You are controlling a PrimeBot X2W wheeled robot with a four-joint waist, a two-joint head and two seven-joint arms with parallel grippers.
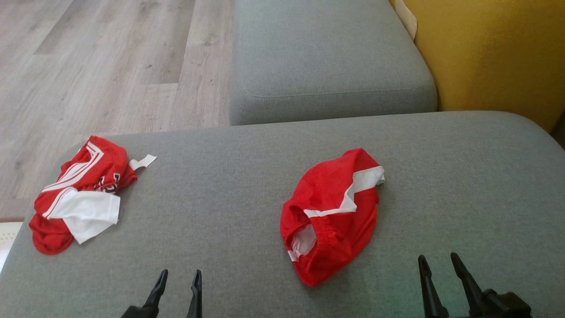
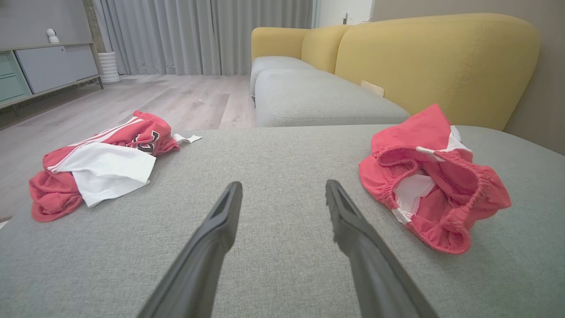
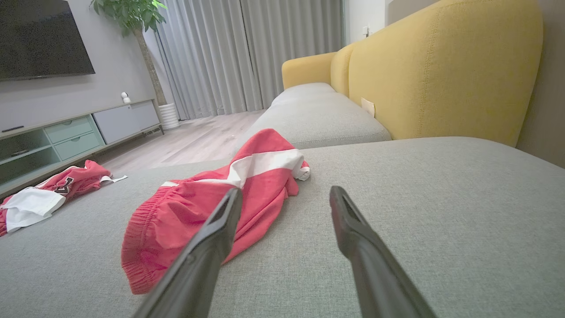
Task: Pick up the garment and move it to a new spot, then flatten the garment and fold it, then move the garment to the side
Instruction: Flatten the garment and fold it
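**Two open grippers, red shorts lying bunched between them**

In the head view's upper left, pale wood floor [image 1: 110, 66] is showing beyond the grey seat cushion [image 1: 220, 198]. Near the cushion's left edge a red-and-white jersey [image 1: 79, 194] is lying crumpled, a white panel folding over its lower part and a small white tag sticking out to its right.

At the bottom edge, left of centre, the left gripper [image 1: 182, 271] is pointing up the frame. Its jaws are standing apart and gripping nothing, and in the left wrist view bare grey fabric is showing between the fingers.

Just right of centre, the red shorts [image 1: 331, 221] are lying bunched on the cushion. The elastic waistband is gaping toward the lower left and a white stripe is crossing the upper right part. They are sitting well apart from the jersey and touching neither gripper.

At the lower right, the right gripper [image 1: 437, 256] is likewise standing with its jaws spread and empty. A yellow backrest [image 1: 485, 53] is filling the upper right corner.
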